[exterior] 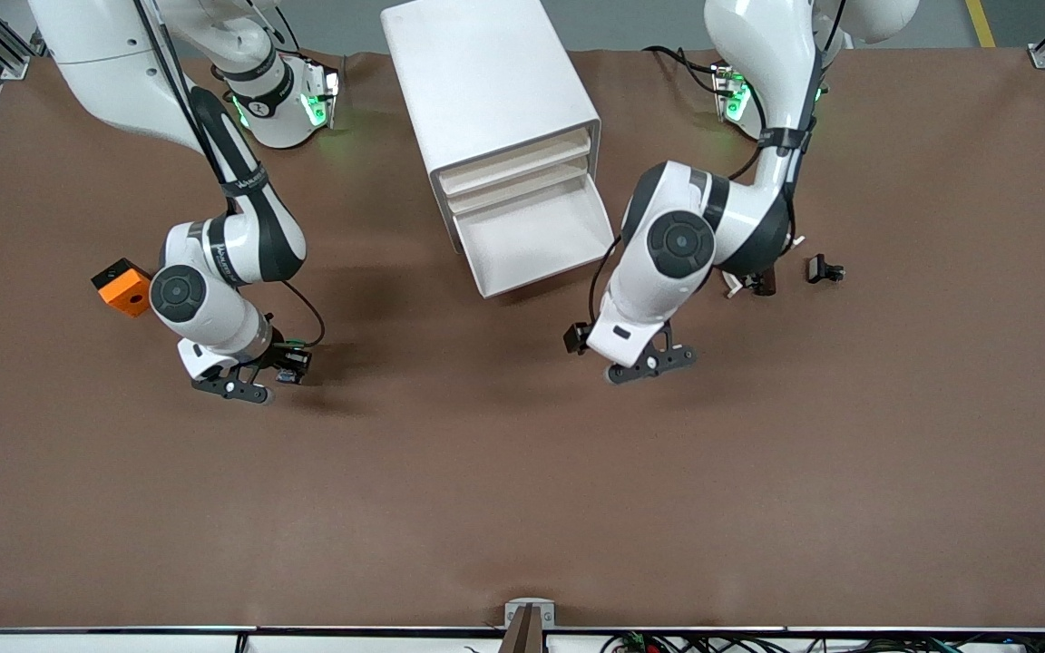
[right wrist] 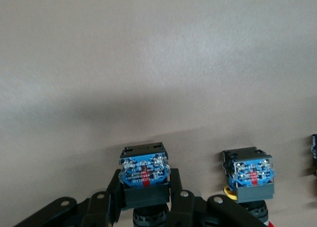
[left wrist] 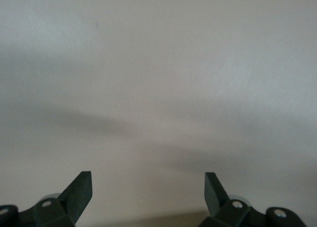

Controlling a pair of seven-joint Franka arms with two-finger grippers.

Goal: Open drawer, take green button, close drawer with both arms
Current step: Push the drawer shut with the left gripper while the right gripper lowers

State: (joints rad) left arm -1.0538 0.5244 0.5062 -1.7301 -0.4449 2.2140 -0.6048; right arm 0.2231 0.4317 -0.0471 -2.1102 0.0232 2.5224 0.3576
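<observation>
The white cabinet (exterior: 495, 82) stands at the robots' side of the table, and its lower drawer (exterior: 532, 236) is pulled out and looks bare inside. My right gripper (right wrist: 144, 192) is shut on a button (right wrist: 144, 175) with a black-and-blue base, low over the table toward the right arm's end (exterior: 268, 376). My left gripper (left wrist: 148, 180) is open with nothing between its fingers, over bare table on the camera side of the open drawer (exterior: 654, 363).
A red-capped button (right wrist: 249, 180) stands on the table beside the held one. An orange block (exterior: 123, 286) lies by the right arm's elbow. Two small black parts (exterior: 824, 269) (exterior: 756, 283) lie toward the left arm's end.
</observation>
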